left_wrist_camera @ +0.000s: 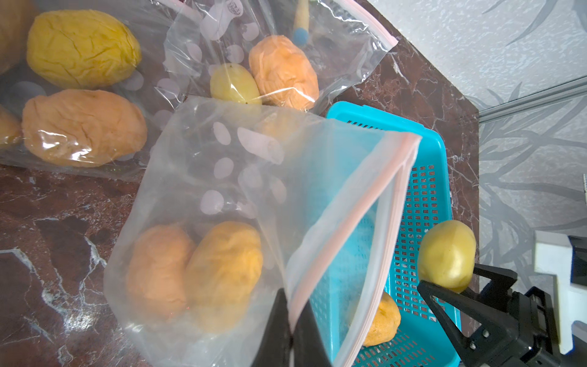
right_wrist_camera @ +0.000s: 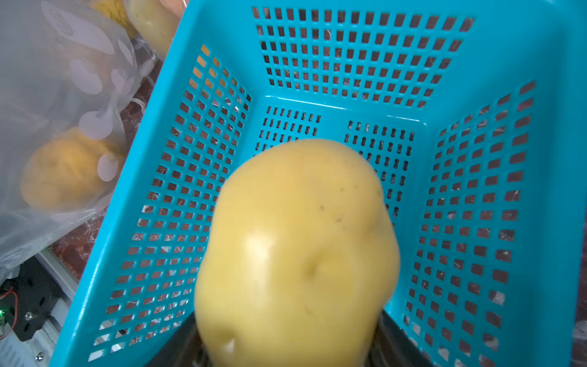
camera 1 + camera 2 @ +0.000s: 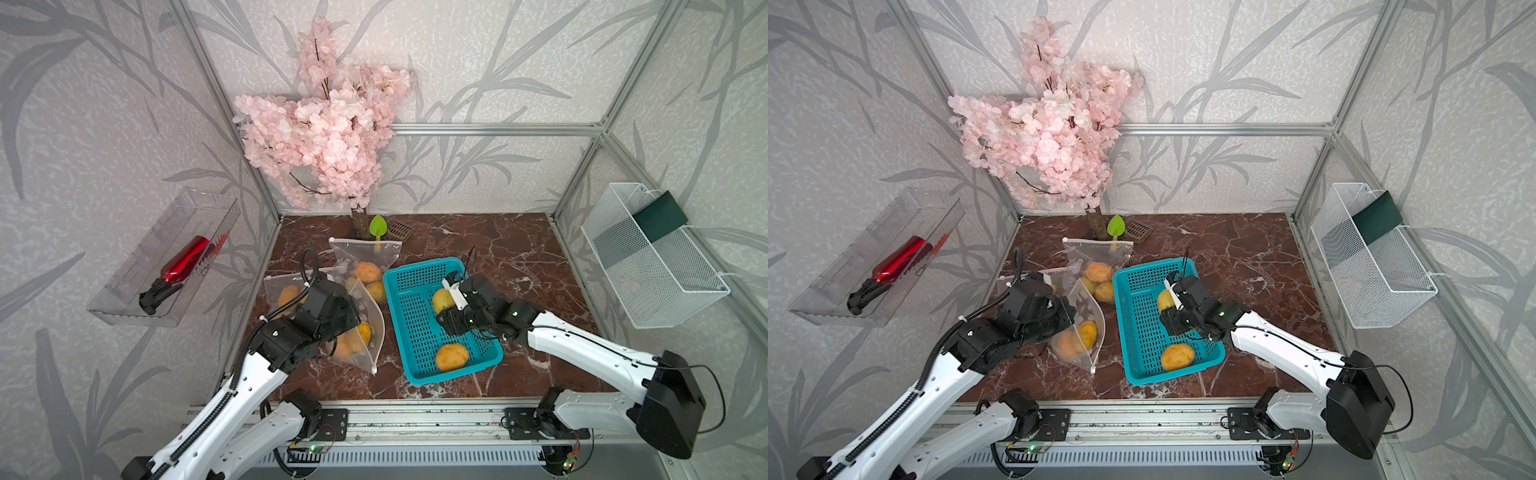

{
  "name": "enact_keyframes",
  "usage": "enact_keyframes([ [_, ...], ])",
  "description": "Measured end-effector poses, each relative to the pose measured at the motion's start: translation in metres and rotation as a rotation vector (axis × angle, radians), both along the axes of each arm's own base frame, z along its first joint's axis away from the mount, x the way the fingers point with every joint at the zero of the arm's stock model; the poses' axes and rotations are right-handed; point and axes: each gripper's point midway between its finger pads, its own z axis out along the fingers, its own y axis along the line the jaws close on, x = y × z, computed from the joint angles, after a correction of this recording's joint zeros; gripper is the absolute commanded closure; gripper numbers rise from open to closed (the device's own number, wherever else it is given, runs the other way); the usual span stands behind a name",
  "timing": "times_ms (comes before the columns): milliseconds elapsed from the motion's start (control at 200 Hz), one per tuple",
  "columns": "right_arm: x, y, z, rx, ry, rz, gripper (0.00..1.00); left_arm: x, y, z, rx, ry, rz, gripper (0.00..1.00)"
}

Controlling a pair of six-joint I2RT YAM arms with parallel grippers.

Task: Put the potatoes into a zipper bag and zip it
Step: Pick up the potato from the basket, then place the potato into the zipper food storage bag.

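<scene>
My left gripper [image 1: 290,305] is shut on the pink-edged rim of a clear zipper bag [image 1: 254,178], holding its mouth open beside the teal basket [image 3: 415,272]. Two orange potatoes [image 1: 193,273] lie inside this bag [image 3: 365,332]. My right gripper [image 3: 445,308] is shut on a pale yellow potato [image 2: 298,248], held above the basket floor; the potato [image 1: 446,251] shows in the left wrist view too. Another orange potato [image 3: 451,356] lies in the basket's near corner in both top views.
Two more clear bags with potatoes lie on the marble table: one behind [image 3: 368,255], one at the left [image 3: 282,291]. A pink blossom tree [image 3: 328,137], green trowel [image 3: 377,227] and brown grate [image 3: 401,230] stand at the back. Wall bins [image 3: 162,257] [image 3: 652,257] hang at both sides.
</scene>
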Motion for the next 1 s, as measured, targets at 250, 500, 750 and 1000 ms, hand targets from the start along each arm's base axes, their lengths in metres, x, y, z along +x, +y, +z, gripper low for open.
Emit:
enact_keyframes([
  [250, -0.012, 0.042, 0.025, 0.117, -0.013, 0.076, 0.68, 0.008, -0.004, -0.007, 0.016, 0.018, 0.005, 1.00],
  [500, -0.009, 0.077, 0.098, 0.330, -0.069, 0.120, 0.71, 0.029, -0.022, 0.013, -0.068, -0.077, -0.010, 1.00],
  [750, -0.025, 0.104, 0.113, 0.401, -0.011, 0.264, 0.75, 0.039, -0.035, 0.030, -0.082, -0.167, -0.076, 1.00],
  [1000, -0.018, 0.134, 0.077, 0.302, 0.086, 0.326, 0.83, 0.042, -0.061, 0.034, -0.141, -0.196, -0.202, 1.00],
])
